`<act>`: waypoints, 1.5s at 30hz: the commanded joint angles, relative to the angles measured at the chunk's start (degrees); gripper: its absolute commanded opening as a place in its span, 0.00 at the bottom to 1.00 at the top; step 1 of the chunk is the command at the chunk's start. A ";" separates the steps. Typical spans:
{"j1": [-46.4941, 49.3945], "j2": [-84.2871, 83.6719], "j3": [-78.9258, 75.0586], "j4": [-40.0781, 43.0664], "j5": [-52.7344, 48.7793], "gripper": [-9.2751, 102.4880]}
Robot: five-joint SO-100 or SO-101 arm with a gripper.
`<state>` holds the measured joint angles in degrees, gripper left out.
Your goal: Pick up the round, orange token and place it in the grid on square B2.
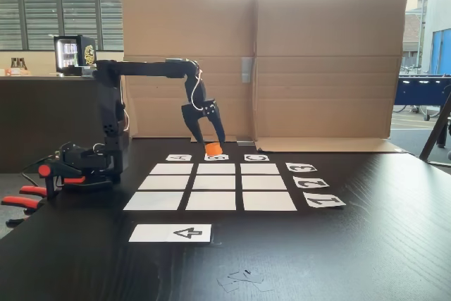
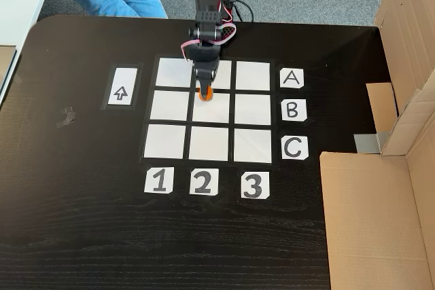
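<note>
Pick-and-place in its transport phase. Near the front edge of the tabletop (image 1: 366, 259), in the fixed view from the front, lies a white strip with a black arrow (image 1: 170, 232); behind it the grid (image 1: 211, 201) spreads across the middle of the tabletop, all nine cells bare, square B2 (image 1: 215, 182) included; red-orange clamp handles (image 1: 21, 201) project at the left edge, where the arm's base stands; beyond the grid the gripper (image 1: 211, 144) hangs fingers-down, its two fingers closed about the token (image 1: 214, 150), which is seen in front of the letter labels at the grid's far side; a cardboard screen (image 1: 317, 61) closes off the back edge. In the fixed view from above, the token (image 2: 204, 94) sits in the gripper (image 2: 204, 89) over the middle column, at the border of the centre cell (image 2: 212, 112) nearest the arm, while the B label (image 2: 292, 109) lies uncovered; the two views together suggest that the token is carried above the paper rather than resting on it. Judged done: pickup and most of the carry; judged left: centring over the middle cell, lowering, release and withdrawal.
</note>
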<state>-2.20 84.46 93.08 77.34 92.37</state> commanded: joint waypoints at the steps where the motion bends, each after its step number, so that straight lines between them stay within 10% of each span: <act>1: -0.70 -2.29 0.26 -2.99 1.23 0.08; 20: -0.79 -6.06 4.22 -8.26 2.72 0.08; 28: -0.70 -4.66 8.70 -8.26 4.83 0.63; 45: 17.40 50.10 47.02 -29.79 -4.22 0.74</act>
<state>10.28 119.27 132.80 51.50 89.47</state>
